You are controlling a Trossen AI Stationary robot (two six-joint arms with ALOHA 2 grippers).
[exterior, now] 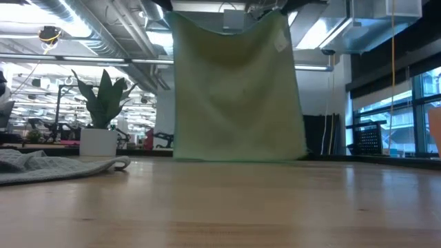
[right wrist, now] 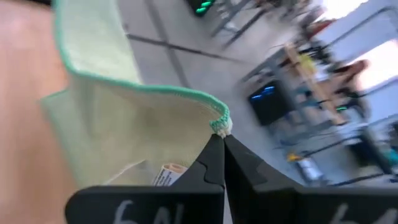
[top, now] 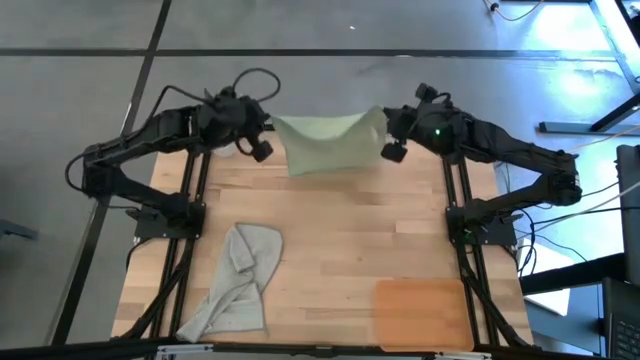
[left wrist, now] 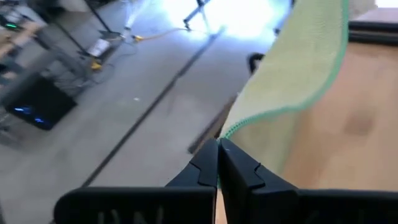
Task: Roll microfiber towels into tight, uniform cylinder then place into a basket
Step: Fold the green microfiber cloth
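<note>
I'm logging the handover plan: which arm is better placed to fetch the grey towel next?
Left, probably. The grey towel lies on the left arm's side of the table, though the left hand and right hand are both shut on the green towel.

Open workshop with a grey concrete floor (top: 330, 25) crossed by dark seams, exposed ceiling ducts (exterior: 89, 27) at ten o'clock, tall windows (exterior: 396, 117) at three o'clock, and a potted plant (exterior: 102, 114) at nine o'clock.
</note>
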